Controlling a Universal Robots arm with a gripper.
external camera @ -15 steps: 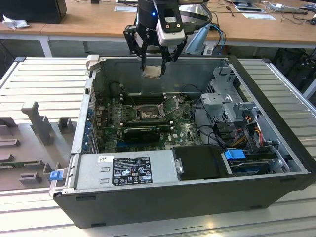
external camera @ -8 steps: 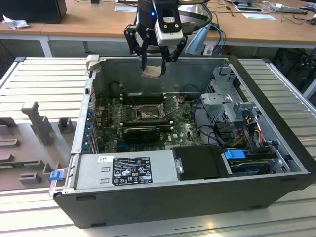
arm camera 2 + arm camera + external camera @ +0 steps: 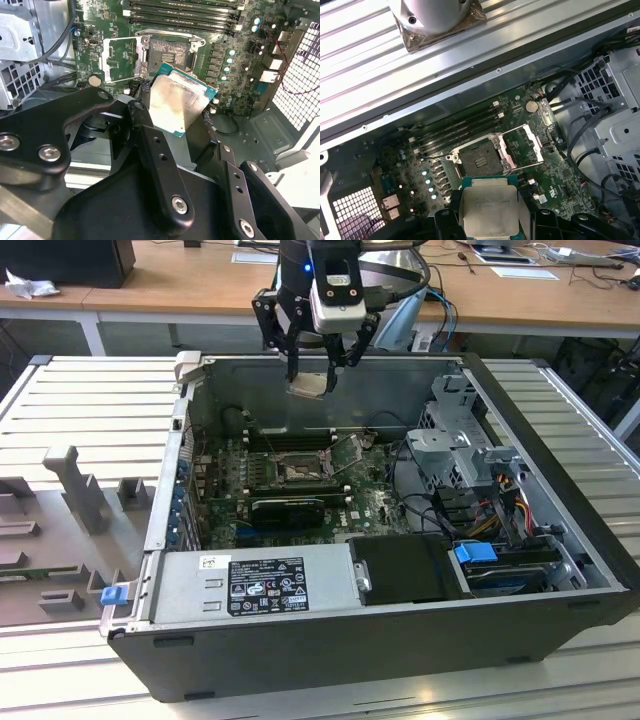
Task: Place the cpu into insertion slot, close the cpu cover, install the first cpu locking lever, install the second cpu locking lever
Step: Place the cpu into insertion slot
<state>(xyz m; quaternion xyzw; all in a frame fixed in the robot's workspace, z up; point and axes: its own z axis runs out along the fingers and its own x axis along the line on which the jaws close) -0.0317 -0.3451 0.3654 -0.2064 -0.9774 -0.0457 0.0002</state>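
Exterior view has our gripper (image 3: 312, 383) clamped on the cpu (image 3: 306, 387), hanging well above the slot (image 3: 298, 472). We are in step one, placing; the cover (image 3: 522, 147) stands open beside the empty slot. Seating it, we judge, calls for lowering slowly and squarely, chip edges aligned with the slot's rim.

The first wrist view's edge cuts off the near part of the cpu (image 3: 490, 212).
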